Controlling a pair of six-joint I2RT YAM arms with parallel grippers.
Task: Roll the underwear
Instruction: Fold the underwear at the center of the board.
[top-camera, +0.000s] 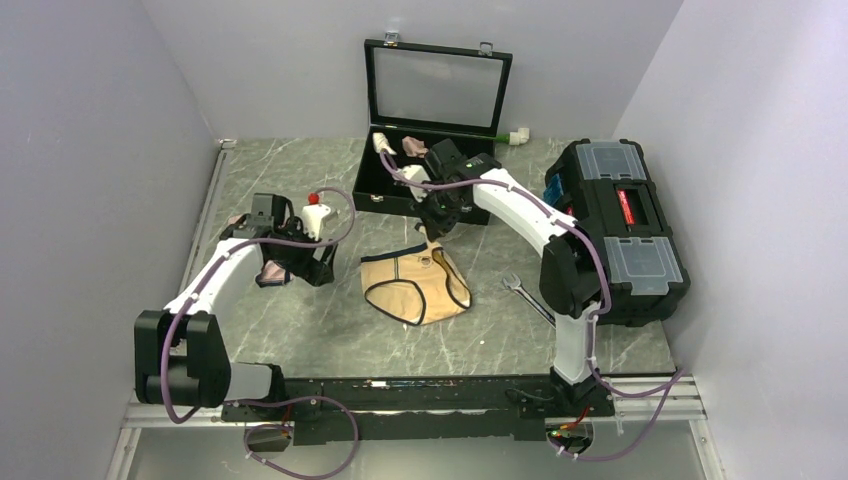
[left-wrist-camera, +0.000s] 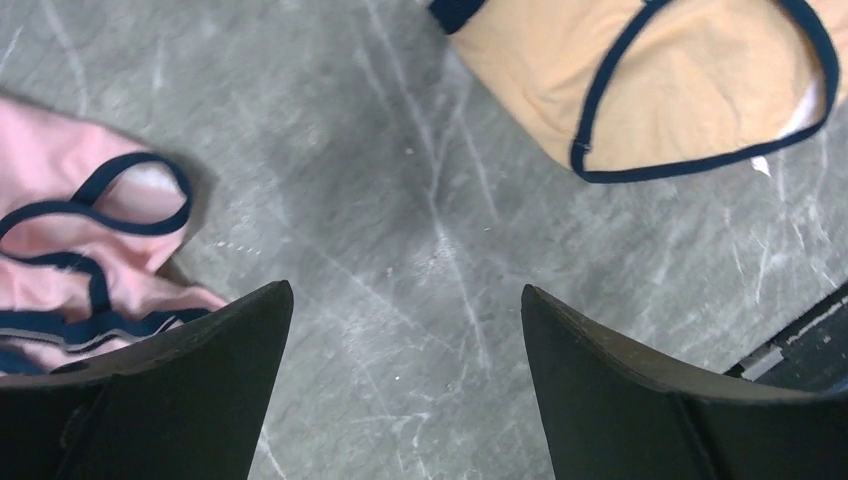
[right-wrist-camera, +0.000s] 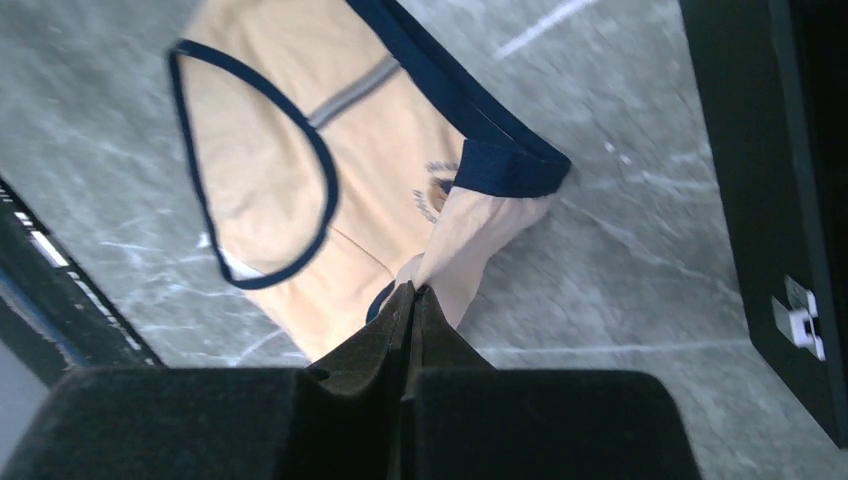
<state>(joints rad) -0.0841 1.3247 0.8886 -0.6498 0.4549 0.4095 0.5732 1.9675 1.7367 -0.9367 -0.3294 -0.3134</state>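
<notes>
**Rolling barely begun: one edge pinched, the rest flat**

The underwear (top-camera: 415, 287) lies near the middle of the worktop (top-camera: 300, 170), just in front of the open black case (top-camera: 437, 120) at the far edge. Most of it is spread flat, with no roll formed anywhere.

The right claw (right-wrist-camera: 412, 292) is pressed together on a fold of the tan cloth at the garment's far edge, beside the navy band. That bit is drawn up off the surface while the rest rests on it.

The left claw (left-wrist-camera: 405, 300) is spread wide and holds nothing. It hovers over bare worktop towards the left edge, between the pink underwear (left-wrist-camera: 80, 250) and the tan pair, touching neither.

By my reading this is the opening fold. Turning the cloth over itself into a tight roll is all left to do.
</notes>
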